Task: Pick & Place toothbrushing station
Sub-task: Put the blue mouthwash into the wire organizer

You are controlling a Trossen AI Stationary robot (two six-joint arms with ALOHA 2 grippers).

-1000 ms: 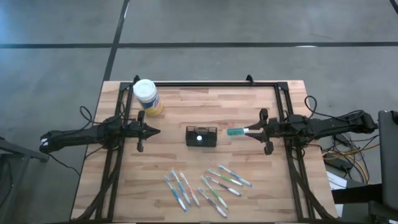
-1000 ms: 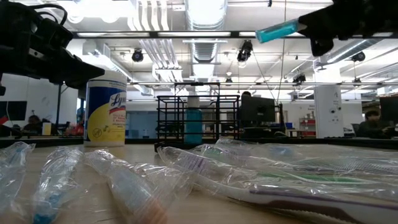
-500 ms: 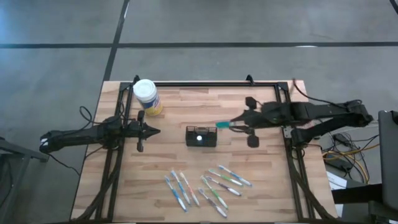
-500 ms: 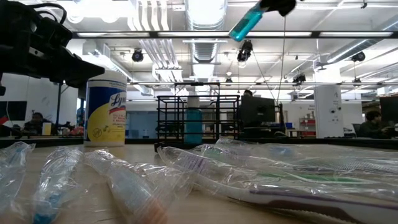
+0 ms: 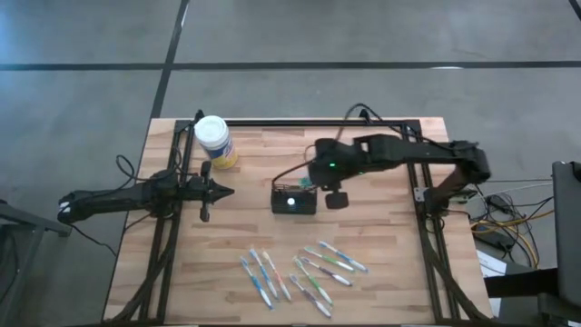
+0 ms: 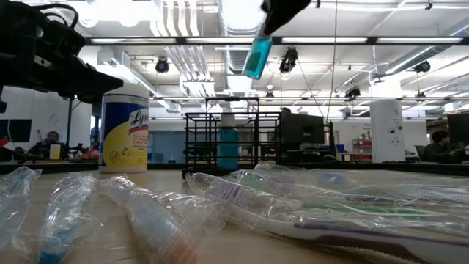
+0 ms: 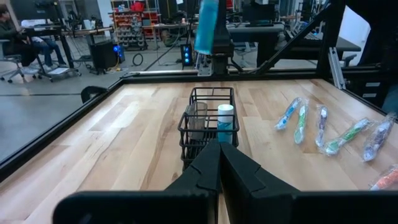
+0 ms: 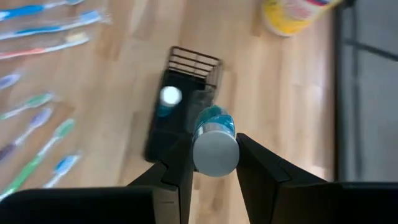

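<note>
Black wire mesh makes up the toothbrushing station [image 5: 294, 199], a small box with compartments sitting near the middle of the wooden table [image 5: 381, 272]. One compartment already holds a teal tube with a white cap [image 7: 224, 122], standing upright. We judge the box light and stiff, its thin wires open enough to catch a tip that comes in off-centre, and easy to nudge across the smooth boards because nothing pins it down.

Above it, we have the right gripper [image 8: 211, 163] pinching a second teal tube [image 6: 257, 57] by its upper end, cap toward the wrist and body hanging nearly straight down over the box. The tube looks like smooth, hard plastic, rounded and a little slippery, so we think a hold across the cap end is the sensible one: it leaves the lower end free to enter a compartment. It hangs well above the rim in the low view, so there is still height to lose.

Our left gripper [image 7: 219, 163] waits to the left of the box, fingers pressed together and holding nothing, pointing toward it.

Farther out, wrapped toothbrushes [image 5: 300, 272] lie scattered along the near edge of the table, soft crinkly film around thin handles. A yellow canister with a white lid [image 5: 214, 140] stands at the far left corner.
</note>
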